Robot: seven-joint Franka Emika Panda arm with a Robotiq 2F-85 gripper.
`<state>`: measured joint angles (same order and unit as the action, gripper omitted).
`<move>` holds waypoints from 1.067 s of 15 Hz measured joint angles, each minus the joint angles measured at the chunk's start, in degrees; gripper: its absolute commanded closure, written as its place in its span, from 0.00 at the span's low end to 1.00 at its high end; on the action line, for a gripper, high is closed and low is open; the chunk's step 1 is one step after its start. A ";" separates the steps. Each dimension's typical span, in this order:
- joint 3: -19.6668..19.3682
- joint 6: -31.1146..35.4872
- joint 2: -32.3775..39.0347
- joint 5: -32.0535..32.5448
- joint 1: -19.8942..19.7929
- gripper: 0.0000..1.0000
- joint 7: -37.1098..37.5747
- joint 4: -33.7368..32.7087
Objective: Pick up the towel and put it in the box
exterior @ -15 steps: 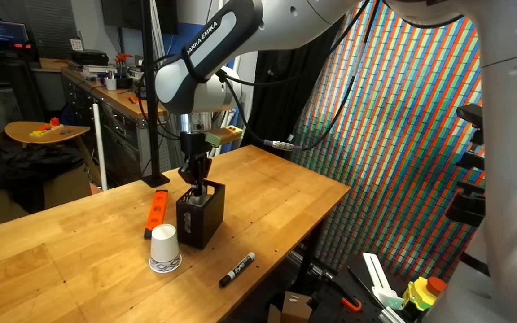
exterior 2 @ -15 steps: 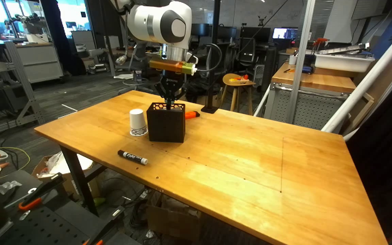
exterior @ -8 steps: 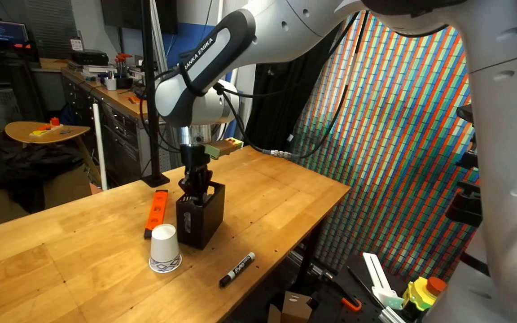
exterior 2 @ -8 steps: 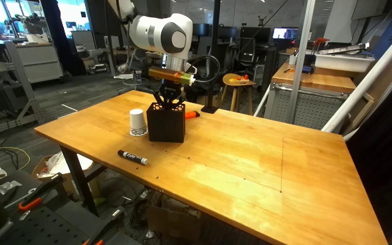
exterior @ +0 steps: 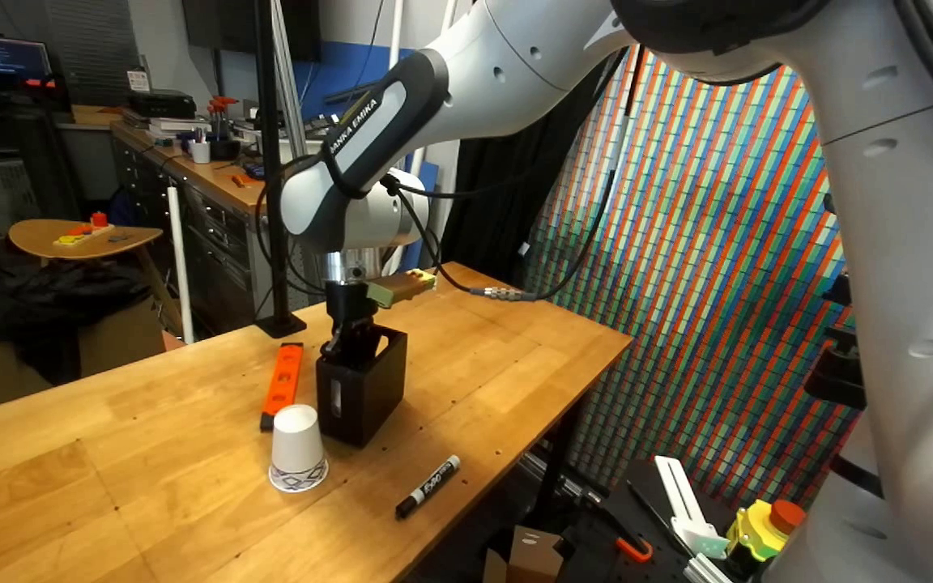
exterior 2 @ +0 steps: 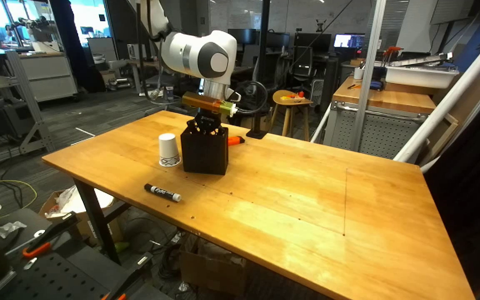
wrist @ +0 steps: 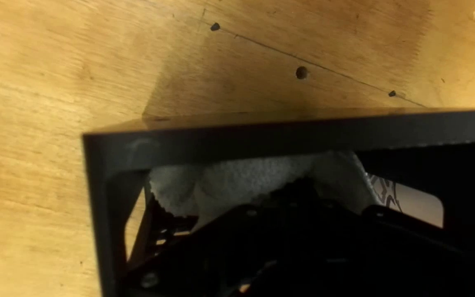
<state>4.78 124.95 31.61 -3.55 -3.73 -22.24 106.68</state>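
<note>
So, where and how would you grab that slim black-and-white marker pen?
I'd probably grip the marker pen near its middle, from straight above, pinching across its width: it lies flat on the brown wooden table, long and narrow, apart from the upturned white paper cup.

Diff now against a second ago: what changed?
End effector moved down, deeper into the black box, which shifted very slightly. Towel sank from the mouth to lower inside. Still shut, no release seen; grip itself hidden. Cup, marker, orange level: unchanged.

Marker (exterior: 428, 488): "EXPO"; arm (exterior: 515, 91): "ANKA EMIKA"
</note>
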 measured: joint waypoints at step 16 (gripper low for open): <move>-0.10 -0.64 -27.38 -3.36 0.05 0.79 7.99 11.70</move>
<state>4.68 124.31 4.23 -6.91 -3.67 -14.25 118.38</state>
